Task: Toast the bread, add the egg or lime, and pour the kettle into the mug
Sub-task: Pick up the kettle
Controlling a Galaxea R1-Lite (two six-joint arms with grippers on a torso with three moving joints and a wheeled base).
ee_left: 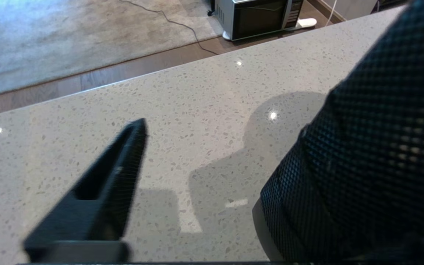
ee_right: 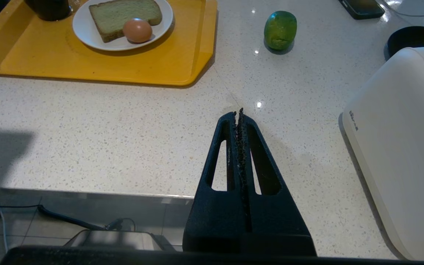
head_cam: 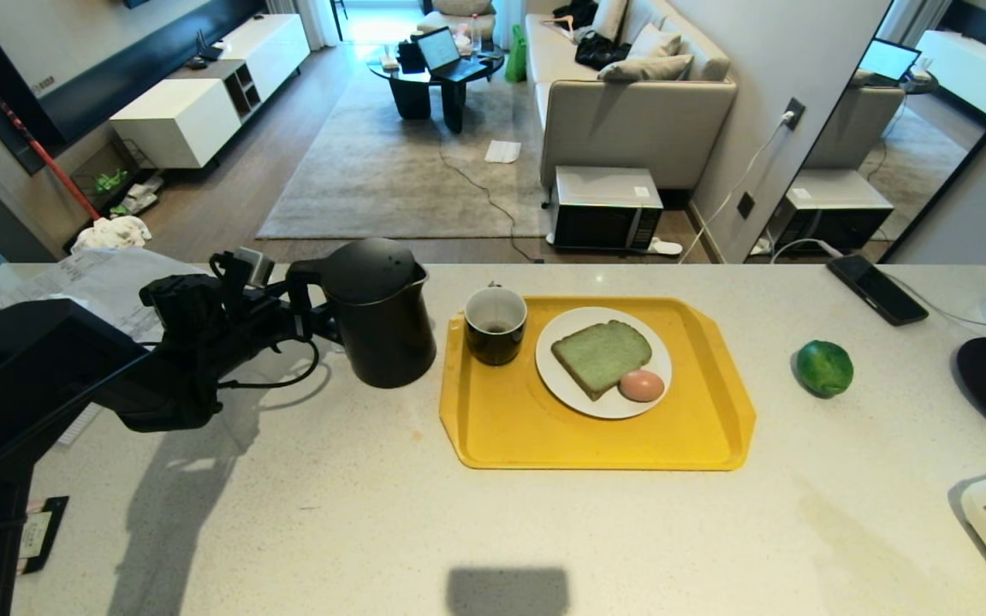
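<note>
Closest to me, my right gripper (ee_right: 240, 112) hangs clenched over the near edge of the counter (head_cam: 373, 513), away from the yellow tray (head_cam: 493, 428). On that tray sit the mug (head_cam: 495, 324) and a white plate (head_cam: 604, 402) bearing the bread (head_cam: 600, 355) and egg (head_cam: 641, 385). Left of the tray, my left gripper (head_cam: 300, 295) sits at the kettle (head_cam: 377, 312) handle, fingers (ee_left: 123, 162) spread, gripping nothing. Right of the tray lies the lime (head_cam: 824, 368).

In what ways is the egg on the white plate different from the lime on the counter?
The egg is pinkish-brown and smooth; the lime is glossy dark green. The egg is smaller than the lime. The egg lies on the plate beside the bread, inside the yellow tray; the lime rests alone on the bare counter. Both are rounded, and no gripper touches either.
</note>
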